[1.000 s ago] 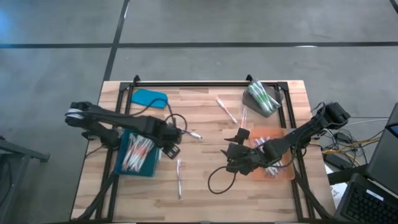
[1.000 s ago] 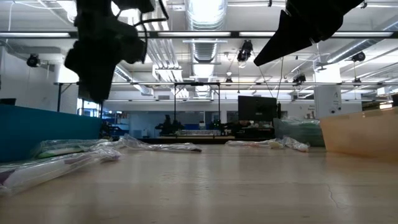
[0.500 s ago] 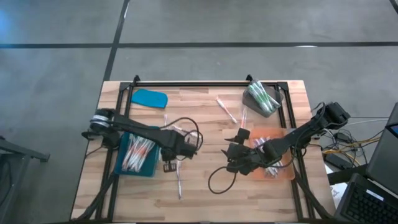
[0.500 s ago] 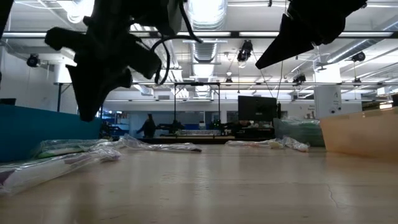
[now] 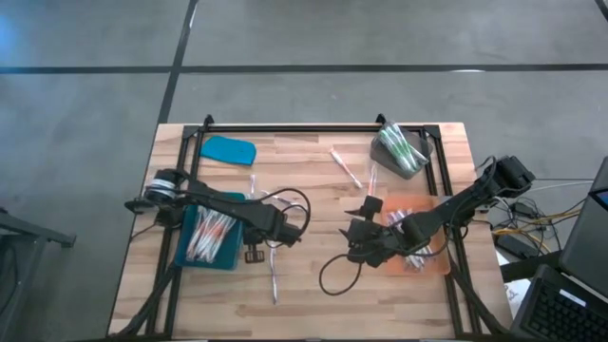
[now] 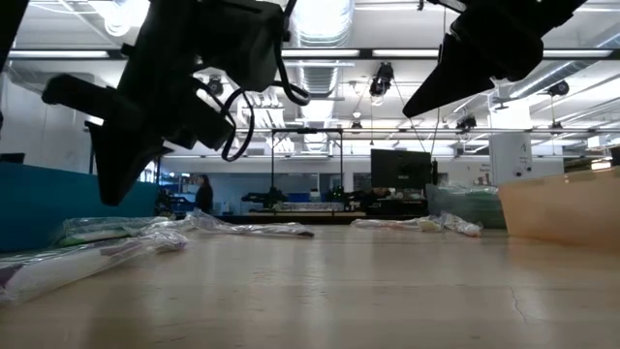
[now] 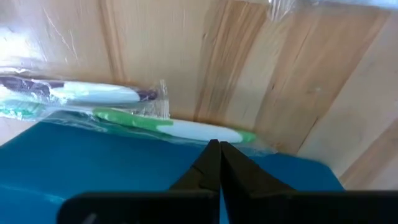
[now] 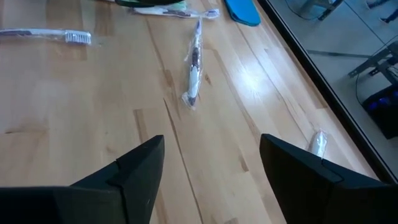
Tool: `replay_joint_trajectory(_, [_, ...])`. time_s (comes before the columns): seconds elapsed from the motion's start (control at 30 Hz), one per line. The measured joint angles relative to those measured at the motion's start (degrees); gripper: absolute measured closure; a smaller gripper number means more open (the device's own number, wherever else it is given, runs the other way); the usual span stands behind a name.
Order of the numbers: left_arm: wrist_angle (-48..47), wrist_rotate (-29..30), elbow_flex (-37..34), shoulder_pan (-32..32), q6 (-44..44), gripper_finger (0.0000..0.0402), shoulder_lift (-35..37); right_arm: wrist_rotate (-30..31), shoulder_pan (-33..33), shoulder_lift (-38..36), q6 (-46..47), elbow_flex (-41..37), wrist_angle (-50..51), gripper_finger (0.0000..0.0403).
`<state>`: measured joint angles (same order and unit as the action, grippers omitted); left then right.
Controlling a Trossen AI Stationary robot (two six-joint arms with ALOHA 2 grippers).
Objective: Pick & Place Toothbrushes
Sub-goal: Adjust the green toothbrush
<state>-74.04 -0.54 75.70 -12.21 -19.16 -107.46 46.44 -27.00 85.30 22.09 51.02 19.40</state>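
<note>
Several wrapped toothbrushes lie in the blue tray point(image 5: 195, 255). Others rest loose on the table point(image 5: 274, 274) point(image 5: 345, 166). My left gripper point(image 5: 255, 253) points steeply down at the tray's right edge, shut. In its wrist view the fingertips point(image 7: 214, 148) stand at a green-and-white wrapped toothbrush point(image 7: 168, 126) that lies beside the tray's rim point(image 7: 124, 168). My right gripper point(image 5: 359, 242) hovers open and empty left of the orange tray point(image 5: 429, 266). In its own view point(image 8: 211, 168) a loose toothbrush point(image 8: 194, 68) lies ahead of it. My left gripper's shut fingertips come from above near one end of the green-and-white toothbrush's wrapper point(image 7: 205, 132). The fingers hide that spot, and I cannot tell whether they touch it. The toothbrush lies flat, on the table beside the tray.
A grey bin point(image 5: 418, 166) with green toothbrushes stands at the far right. A blue lid point(image 5: 229, 149) lies at the far left. A black cable loop point(image 5: 332, 275) hangs under my right arm. A black frame rail point(image 5: 313, 127) runs along the far edge.
My left gripper has moved toward the table's near edge and a little right, and has come down toward the tray's right rim. It has rolled and tipped more steeply downward. My right arm has kept still.
</note>
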Motion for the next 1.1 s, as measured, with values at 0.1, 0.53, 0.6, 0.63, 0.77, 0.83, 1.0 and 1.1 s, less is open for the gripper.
replay_joint_trajectory(0.1, [-0.4,0.0,0.0,0.0,0.1,0.0399,0.0,0.0,0.2,0.0,0.2,-0.3,-0.1,0.0147])
replay_joint_trajectory(0.53, [-0.1,-6.6,-0.1,-0.5,-0.4,0.0401,0.0,0.0,0.9,0.0,0.4,-0.7,-0.3,0.0184])
replay_joint_trajectory(0.6, [0.1,-7.7,-0.1,-1.4,-0.4,0.0401,0.0,0.0,1.0,0.0,0.4,-0.7,-0.3,0.0187])
replay_joint_trajectory(0.63, [0.3,-7.7,-0.3,-1.7,-0.4,0.0401,0.0,0.0,1.0,0.0,0.4,-0.7,-0.3,0.0188])
replay_joint_trajectory(0.77, [2.0,-7.5,-1.2,-2.8,-0.4,0.0401,0.0,0.0,1.0,0.0,0.4,-0.7,-0.3,0.0184])
replay_joint_trajectory(0.83, [3.9,-7.5,-1.8,-3.2,-0.4,0.0401,0.0,0.0,1.0,0.0,0.4,-0.7,-0.3,0.018])
replay_joint_trajectory(1.0, [5.9,-10.2,-3.6,-3.8,-0.5,0.0401,0.0,0.0,1.0,0.0,0.4,-0.7,-0.4,0.0168])
replay_joint_trajectory(1.1, [6.3,-11.1,-5.1,-4.3,-1.1,0.0401,0.0,0.0,1.1,0.0,0.4,-0.7,-0.4,0.0161])
